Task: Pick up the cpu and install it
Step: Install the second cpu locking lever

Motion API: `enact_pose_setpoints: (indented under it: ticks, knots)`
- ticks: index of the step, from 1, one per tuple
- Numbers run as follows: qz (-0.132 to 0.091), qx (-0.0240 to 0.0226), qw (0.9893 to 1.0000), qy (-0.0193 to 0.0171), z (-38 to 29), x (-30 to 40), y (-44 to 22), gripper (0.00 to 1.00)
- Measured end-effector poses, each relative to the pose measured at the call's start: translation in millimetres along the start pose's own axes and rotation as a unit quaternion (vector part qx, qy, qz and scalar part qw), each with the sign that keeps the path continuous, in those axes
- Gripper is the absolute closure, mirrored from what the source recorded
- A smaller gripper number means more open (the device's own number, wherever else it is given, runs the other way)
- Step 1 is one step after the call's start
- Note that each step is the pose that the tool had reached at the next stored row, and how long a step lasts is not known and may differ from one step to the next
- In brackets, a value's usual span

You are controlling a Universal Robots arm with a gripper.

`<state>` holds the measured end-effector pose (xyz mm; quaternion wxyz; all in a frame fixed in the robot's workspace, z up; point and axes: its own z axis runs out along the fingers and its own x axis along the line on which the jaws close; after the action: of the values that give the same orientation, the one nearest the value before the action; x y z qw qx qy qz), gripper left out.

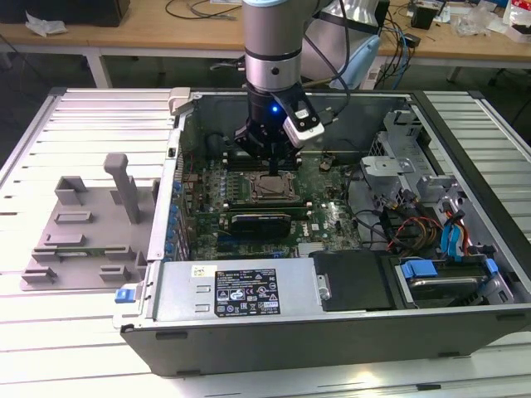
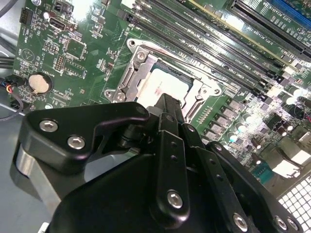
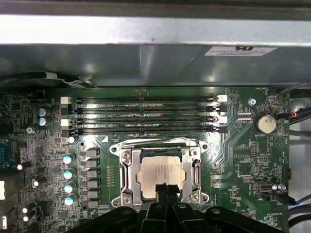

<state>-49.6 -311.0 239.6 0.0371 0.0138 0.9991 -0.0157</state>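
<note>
The cpu (image 3: pixel 160 167), a flat square chip with a silver-grey top, lies level inside the metal socket frame (image 3: pixel 127 165) on the green motherboard; it also shows in the second wrist view as the cpu (image 2: pixel 167 85) and in the exterior view as the cpu (image 1: pixel 272 187). My gripper (image 3: pixel 165 187) hangs straight over the chip's near edge, its two thin black fingers pressed together with nothing between them. In the second wrist view the gripper (image 2: pixel 167 102) tip covers part of the chip. Whether the tip touches the chip I cannot tell. The exterior view puts the gripper (image 1: pixel 272 162) just above the socket.
The open computer case (image 1: pixel 249 290) surrounds the board, with memory slots (image 3: pixel 146 114) beside the socket, cables and drive bays (image 1: pixel 440 232) at the exterior view's right. A grey plastic tray (image 1: pixel 83 228) with upright posts sits outside the case at the exterior view's left.
</note>
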Motion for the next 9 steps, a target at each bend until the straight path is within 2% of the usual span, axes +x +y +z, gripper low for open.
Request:
enact_pose_setpoints:
  ticks: [9]
  knots:
    - [0.0, 0.0, 1.0, 0.0, -1.8, -0.2, -0.2, 0.89]
